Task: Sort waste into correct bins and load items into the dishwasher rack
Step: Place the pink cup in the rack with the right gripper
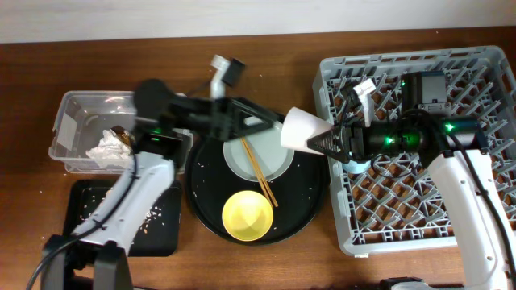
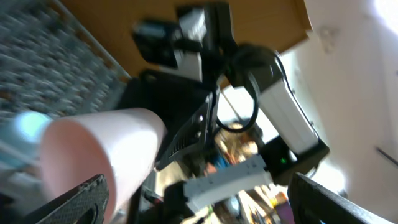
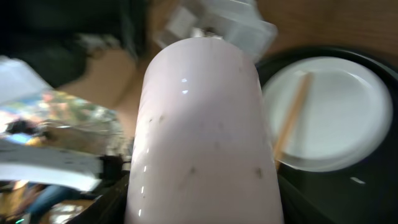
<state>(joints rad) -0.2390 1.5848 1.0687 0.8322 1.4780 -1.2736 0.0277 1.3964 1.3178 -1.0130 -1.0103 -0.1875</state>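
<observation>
My right gripper [image 1: 326, 138] is shut on the pink cup [image 1: 302, 129] and holds it sideways above the left edge of the dishwasher rack [image 1: 419, 209]. The cup fills the right wrist view [image 3: 205, 137]. My left gripper [image 1: 270, 125] is open just left of the cup; in the left wrist view the cup [image 2: 106, 155] lies beside its left finger. The grey-green plate [image 1: 242, 157] with the chopsticks [image 1: 260, 171] and the yellow bowl [image 1: 247, 216] sit on the round black tray [image 1: 310, 201]. The napkin [image 1: 109, 149] and wrapper [image 1: 123, 137] lie in the clear tub [image 1: 76, 121].
The flat black tray [image 1: 81, 201] at the front left holds scattered food scraps [image 1: 153, 213]. A pale blue shape [image 1: 359, 163] shows in the rack under my right gripper. My left arm reaches across the tub and the round tray.
</observation>
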